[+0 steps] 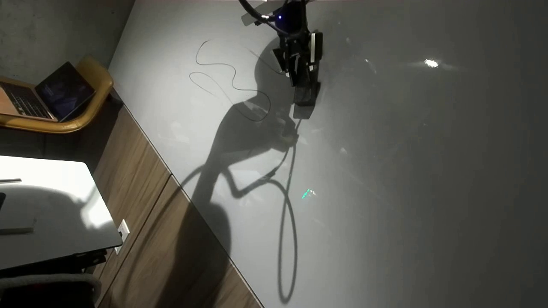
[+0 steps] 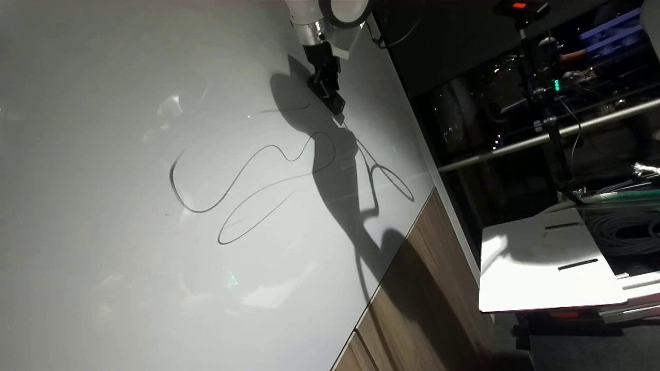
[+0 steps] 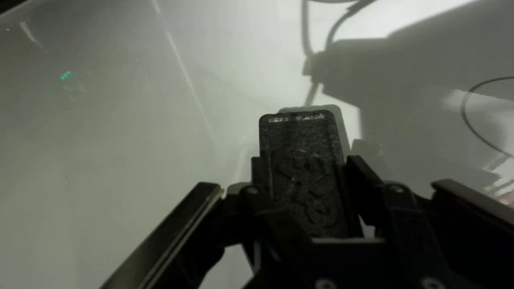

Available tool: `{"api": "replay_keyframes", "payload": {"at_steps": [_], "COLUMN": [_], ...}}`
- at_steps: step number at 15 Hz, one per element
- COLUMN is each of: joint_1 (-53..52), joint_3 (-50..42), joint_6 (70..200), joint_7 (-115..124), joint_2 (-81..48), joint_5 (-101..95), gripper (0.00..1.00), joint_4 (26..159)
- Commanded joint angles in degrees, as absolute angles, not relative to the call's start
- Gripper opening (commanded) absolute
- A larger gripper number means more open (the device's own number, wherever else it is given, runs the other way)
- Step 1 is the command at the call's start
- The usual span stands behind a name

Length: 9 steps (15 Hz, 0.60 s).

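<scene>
My gripper [image 3: 307, 178] is shut on a dark, block-shaped eraser [image 3: 303, 140] with worn, scratched markings on its face. One finger presses on each long side. The gripper [image 1: 297, 70] and eraser [image 1: 305, 95] hang at the top of an exterior view; the gripper [image 2: 325, 85] and eraser [image 2: 335, 104] also show there in an exterior view. The eraser is at or very near a glossy white surface [image 1: 406, 171]; I cannot tell if it touches. A thin, curvy dark line [image 2: 196, 211], apparently drawn, runs over this surface beside the gripper, with a shorter piece [image 2: 283, 110] apart.
The arm's shadow [image 1: 244, 128] falls across the surface. Wood panels [image 1: 141, 239] border it. A white table [image 2: 541, 278], a laptop [image 1: 64, 92] on a yellow chair [image 1: 96, 79], and a camera stand [image 2: 554, 144] stand beyond the edge.
</scene>
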State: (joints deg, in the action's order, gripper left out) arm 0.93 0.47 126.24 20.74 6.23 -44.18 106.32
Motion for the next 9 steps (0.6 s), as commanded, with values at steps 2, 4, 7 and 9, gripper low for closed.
{"api": "replay_keyframes", "payload": {"at_steps": [2, 4, 7, 9], "joint_1": [0.05, -1.22, -3.57, -5.1], "joint_3": [1.99, 3.85, 7.09, 8.95], "joint_6": [127.09, 125.87, 123.19, 121.53], "joint_7": [22.25, 23.92, 26.31, 27.32], "joint_2": [6.22, 5.0, 2.53, 0.55], "joint_5": [-43.18, -43.26, -43.62, -44.33], "gripper": [0.27, 0.27, 0.27, 0.27], "joint_4": [105.86, 104.36, 101.14, 98.71]}}
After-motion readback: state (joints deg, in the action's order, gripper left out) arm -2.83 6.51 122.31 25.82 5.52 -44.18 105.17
